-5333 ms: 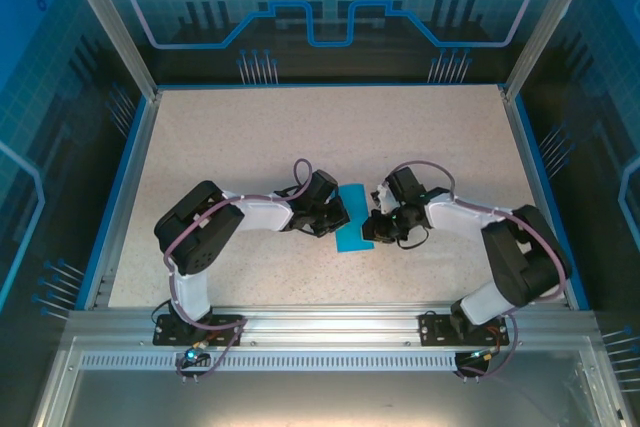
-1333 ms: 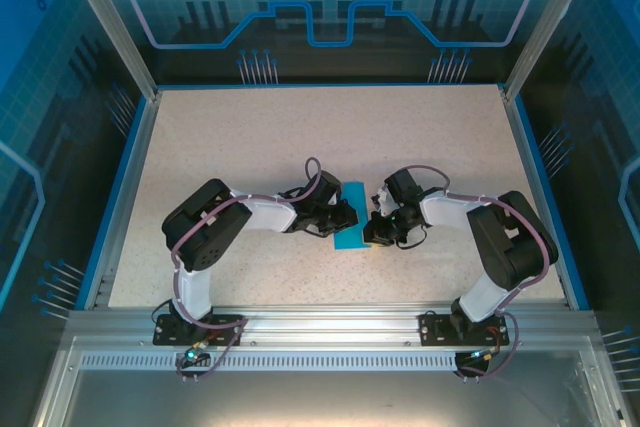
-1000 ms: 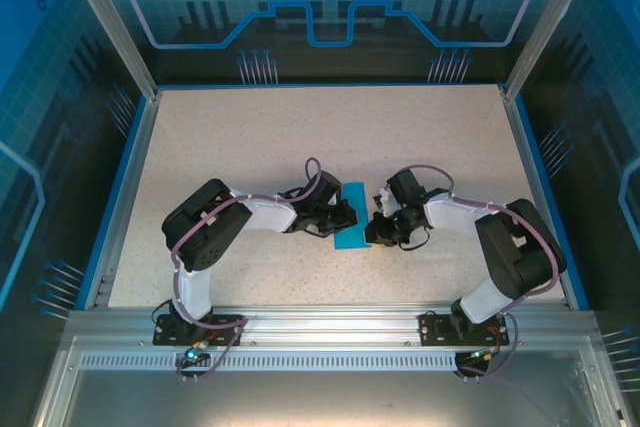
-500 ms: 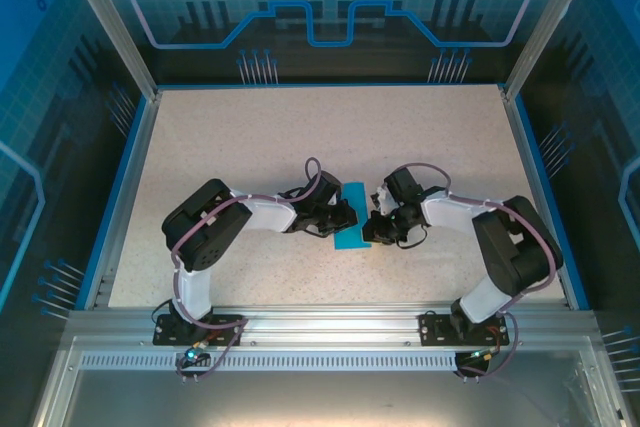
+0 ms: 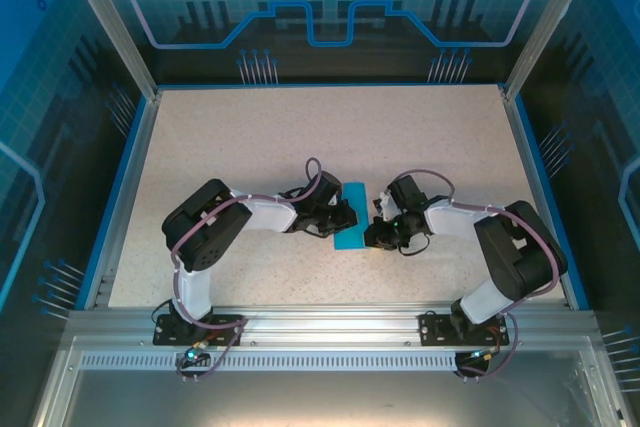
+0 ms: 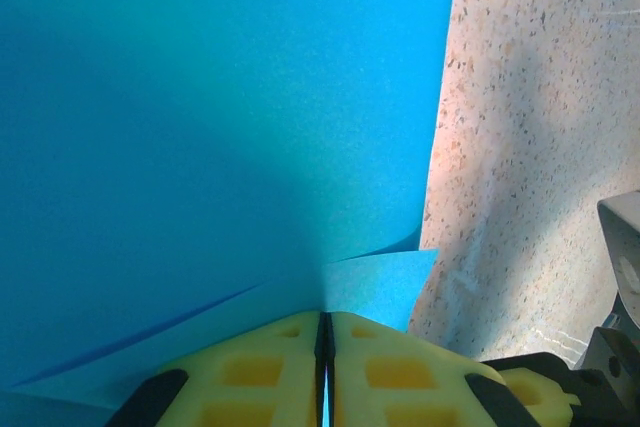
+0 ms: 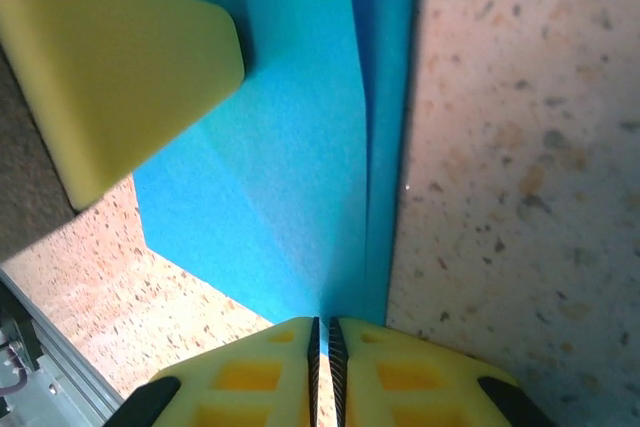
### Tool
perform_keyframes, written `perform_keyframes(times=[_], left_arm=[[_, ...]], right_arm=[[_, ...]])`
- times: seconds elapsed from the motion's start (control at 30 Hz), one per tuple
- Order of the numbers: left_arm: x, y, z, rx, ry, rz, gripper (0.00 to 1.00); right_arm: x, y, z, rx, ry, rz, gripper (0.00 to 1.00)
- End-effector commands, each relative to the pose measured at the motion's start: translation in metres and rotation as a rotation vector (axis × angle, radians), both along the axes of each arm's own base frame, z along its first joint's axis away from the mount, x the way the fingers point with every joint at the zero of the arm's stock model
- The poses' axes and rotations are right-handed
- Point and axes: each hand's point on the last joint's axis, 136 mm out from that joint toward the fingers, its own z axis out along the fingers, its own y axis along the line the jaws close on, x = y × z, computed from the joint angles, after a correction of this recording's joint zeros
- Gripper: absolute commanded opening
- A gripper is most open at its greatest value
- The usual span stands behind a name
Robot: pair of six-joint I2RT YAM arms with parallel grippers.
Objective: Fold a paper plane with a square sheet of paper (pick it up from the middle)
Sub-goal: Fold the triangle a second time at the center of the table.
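The square sheet of paper [image 5: 353,209] is bright blue and lies folded into a narrow layered strip at the table's middle. My left gripper [image 5: 341,223] reaches in from the left and is shut on the sheet's edge. In the left wrist view its yellow fingers [image 6: 250,372] press together on a thin blue layer, with the sheet [image 6: 200,127] spreading ahead. My right gripper [image 5: 373,232] comes from the right, slightly open at the sheet's near right edge. In the right wrist view the gripper's fingers are slightly apart at the paper [image 7: 290,167] beside a long fold. The left gripper's yellow finger [image 7: 120,77] rests on the sheet.
The speckled beige table [image 5: 250,137] is bounded by a blue rim and metal posts [image 5: 105,17]. The aluminium base rail [image 5: 320,332] runs along the near edge. Both arms bend inward, their elbows [image 5: 200,227] out to the sides.
The right wrist has shifted slightly toward the near edge without holding the paper. The left arm and the sheet stay where they were.
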Motion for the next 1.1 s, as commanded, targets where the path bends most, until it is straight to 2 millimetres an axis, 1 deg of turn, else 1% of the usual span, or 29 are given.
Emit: perform_keyframes(times=[0.0,0.1,0.27,0.33,0.4,0.47,0.57,0.63,0.7,0.8,1.07], left_arm=[[-0.01,0.015,-0.021,0.085,0.053,0.003,0.14],[-0.009,0.013,-0.016,0.071,0.043,-0.003,0.14],[-0.009,0.008,-0.005,0.045,0.029,-0.016,0.15],[-0.008,0.006,0.001,0.03,0.02,-0.022,0.15],[-0.007,0.005,0.011,0.013,0.003,-0.026,0.16],[-0.006,0.004,0.02,0.006,-0.017,-0.03,0.18],[-0.005,0.009,0.028,0.024,-0.035,-0.023,0.18],[-0.004,0.012,0.028,0.039,-0.039,-0.018,0.18],[-0.003,0.016,0.024,0.046,-0.026,-0.007,0.18],[-0.002,0.019,0.02,0.046,-0.019,0.0,0.18],[-0.004,0.025,0.012,0.063,-0.002,0.009,0.17]], right_arm=[[-0.025,-0.018,-0.012,-0.077,0.086,-0.023,0.16],[-0.018,-0.018,0.0,-0.071,0.035,-0.038,0.18],[0.003,-0.016,0.019,-0.053,-0.047,-0.058,0.26],[0.011,-0.015,0.022,-0.053,-0.065,-0.059,0.27],[0.018,-0.015,0.023,-0.054,-0.078,-0.068,0.3],[0.024,-0.013,0.025,-0.045,-0.085,-0.066,0.31],[0.031,-0.008,0.028,-0.031,-0.094,-0.05,0.35],[0.034,-0.004,0.029,-0.019,-0.09,-0.035,0.36],[0.039,-0.007,0.027,-0.041,-0.096,-0.048,0.38],[0.043,-0.006,0.025,-0.038,-0.094,-0.04,0.41],[0.05,-0.002,0.016,-0.047,-0.071,-0.033,0.41]])
